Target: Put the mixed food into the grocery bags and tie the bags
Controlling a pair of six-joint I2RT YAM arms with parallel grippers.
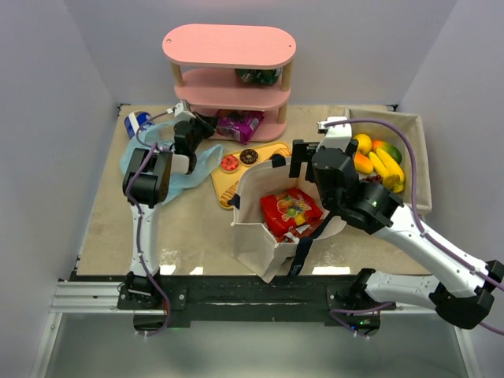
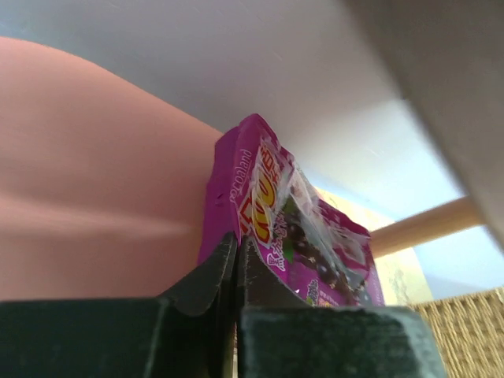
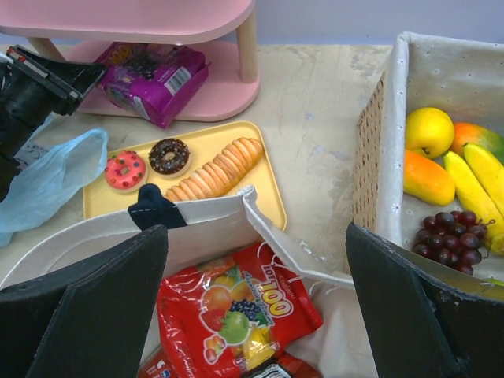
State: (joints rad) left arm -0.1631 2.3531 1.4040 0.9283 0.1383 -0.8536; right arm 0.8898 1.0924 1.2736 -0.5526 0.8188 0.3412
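A purple snack packet (image 1: 240, 124) (image 2: 315, 244) (image 3: 153, 75) lies on the lowest level of a pink shelf (image 1: 228, 47). My left gripper (image 1: 206, 126) (image 2: 236, 240) is shut on its near edge. A crumpled light-blue grocery bag (image 1: 157, 161) (image 3: 47, 177) lies under the left arm. My right gripper (image 1: 293, 161) (image 3: 256, 307) hangs open above a white cloth tote (image 1: 252, 228) that holds a red snack packet (image 1: 290, 211) (image 3: 236, 303). A chocolate doughnut (image 1: 249, 156) (image 3: 169, 155) and a pink one (image 1: 230, 163) rest on a yellow tray (image 1: 224, 187). Bananas (image 1: 387, 167) (image 3: 480, 181) lie in the basket.
The cloth-lined wicker basket (image 1: 417, 157) at the right also holds a long orange fruit, a mango and grapes (image 3: 445, 236). A sliced loaf (image 3: 216, 169) lies on the tray. A blue-and-white can (image 1: 139, 122) stands at the back left. A green item (image 1: 258, 75) is on the shelf's middle level.
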